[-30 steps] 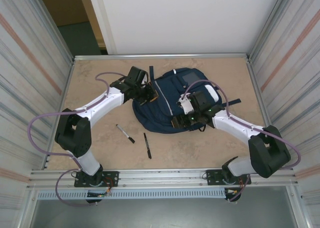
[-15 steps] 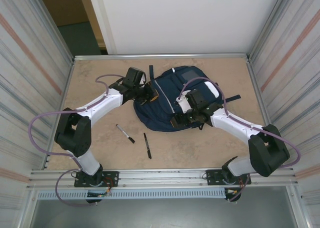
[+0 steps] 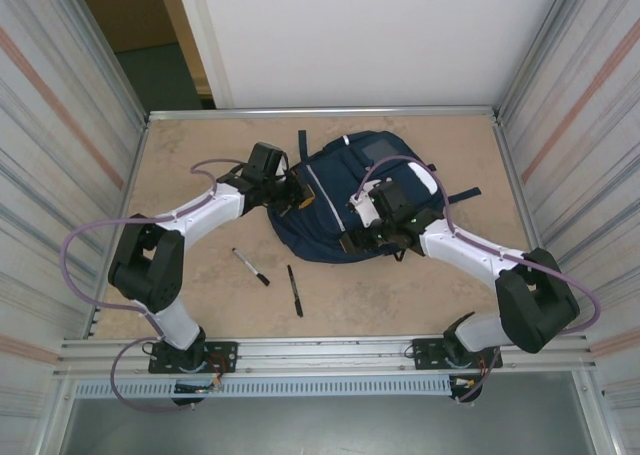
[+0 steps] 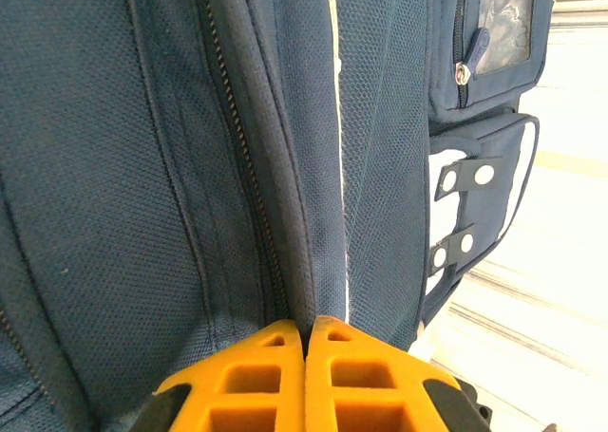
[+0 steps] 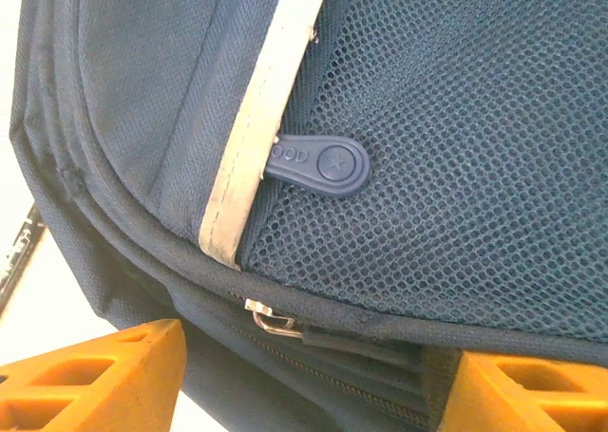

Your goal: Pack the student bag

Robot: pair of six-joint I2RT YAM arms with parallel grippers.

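The letters "OOD" and a star emblem on the zip pull (image 5: 318, 160)

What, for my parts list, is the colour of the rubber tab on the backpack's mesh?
Dark blue; the oval rubber tab shows best in the right wrist view.

The left arm (image 3: 200, 210) stretches forward and inward from its base. The left gripper (image 4: 306, 356) has its orange fingers (image 4: 252, 380) pressed flat together, pinching a fold of the student bag (image 4: 114, 166) at their tips. The right arm (image 3: 465, 250) bends inward with its wrist tipped down, and the right gripper (image 5: 318, 351) has its fingers spread wide apart, bag fabric lying between the jaws.
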